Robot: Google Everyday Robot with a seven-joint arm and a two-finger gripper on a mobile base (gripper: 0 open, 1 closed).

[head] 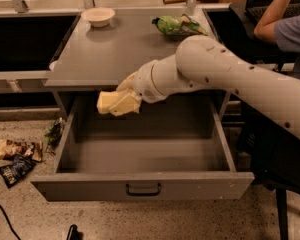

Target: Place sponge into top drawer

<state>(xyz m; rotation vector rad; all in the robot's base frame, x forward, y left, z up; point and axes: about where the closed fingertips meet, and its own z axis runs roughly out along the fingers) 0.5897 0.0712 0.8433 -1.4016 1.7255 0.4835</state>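
Observation:
The pale yellow sponge (pixel 109 102) hangs in my gripper (pixel 124 100) above the back left of the open top drawer (pixel 140 156). The gripper's cream fingers are closed around the sponge, just below the front edge of the grey cabinet top (pixel 130 44). The drawer is pulled fully out, grey inside, with nothing in it that I can see. Its small dark handle (pixel 143 189) sits on the front panel. My white arm reaches in from the right.
A small cream bowl (pixel 98 16) stands at the cabinet top's back left, a green snack bag (pixel 177 25) at its back right. Snack wrappers (pixel 15 159) lie on the floor at left. A seated person (pixel 285 24) is at the right.

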